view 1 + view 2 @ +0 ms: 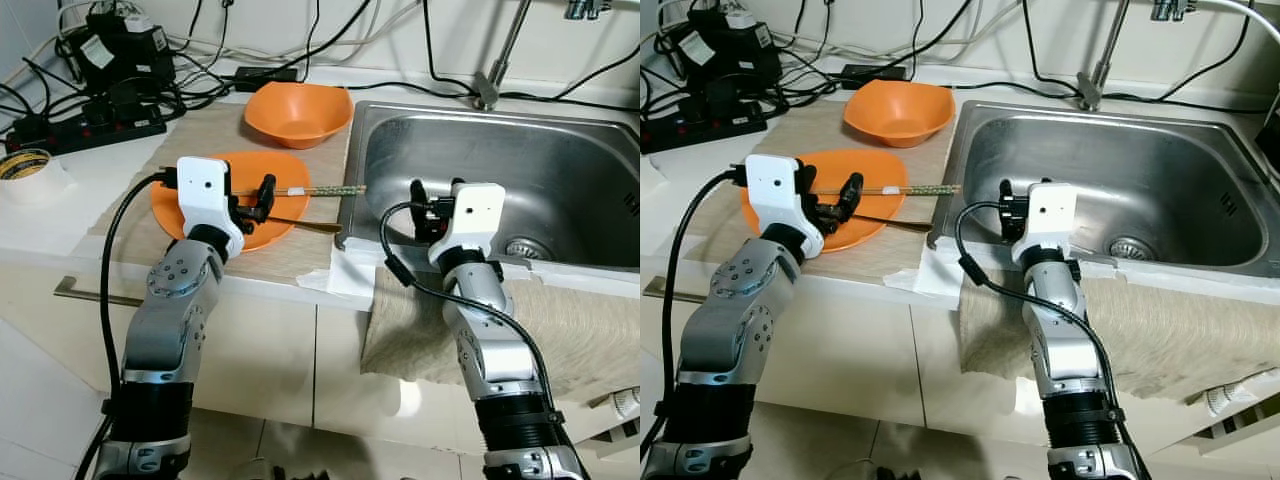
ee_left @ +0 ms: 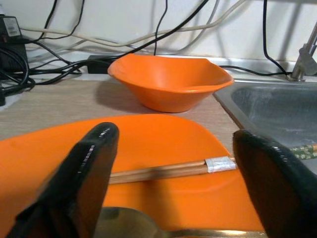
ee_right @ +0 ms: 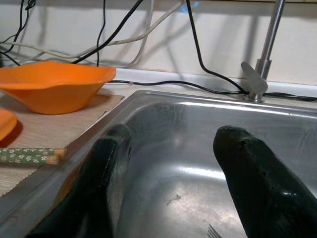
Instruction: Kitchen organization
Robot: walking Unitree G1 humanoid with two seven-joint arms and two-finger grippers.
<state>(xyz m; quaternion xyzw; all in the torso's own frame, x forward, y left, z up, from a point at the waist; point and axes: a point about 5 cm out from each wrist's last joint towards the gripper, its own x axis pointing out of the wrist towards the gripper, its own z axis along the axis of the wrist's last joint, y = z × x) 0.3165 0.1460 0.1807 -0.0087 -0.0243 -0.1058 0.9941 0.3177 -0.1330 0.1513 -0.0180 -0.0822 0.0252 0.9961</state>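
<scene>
While the left gripper [image 1: 262, 198] is held over the orange plate [image 1: 170, 205], its fingers are seen spread apart in the left eye view, with nothing between them. A pair of chopsticks [image 1: 300, 191] is laid across the plate, and its long axis runs from left to right, so the patterned tips reach out over the rim of the sink [image 1: 352, 215]. A spoon [image 1: 300, 224] is lying just nearer to the robot, almost parallel to the chopsticks. An orange bowl [image 1: 297, 113] is placed behind the plate on the mat.

From the right eye view, the right gripper [image 1: 1006, 208] is found at the front edge of the sink, well apart from the plate. The left arm is judged to be the nearer one for the chopsticks.

Through the left wrist view, the two fingers [image 2: 79, 173] are shown wide open, and the chopsticks are seen lying crosswise between them, just beyond the tips. The white band on the chopsticks is close to the one finger. It is judged that a turn of the wrist is needed before closing, because the sticks lie across the line of the fingers.

By the right wrist view, the right fingers [image 3: 247, 173] are also shown open and empty above the sink basin, with the faucet [image 3: 257, 74] behind.
</scene>
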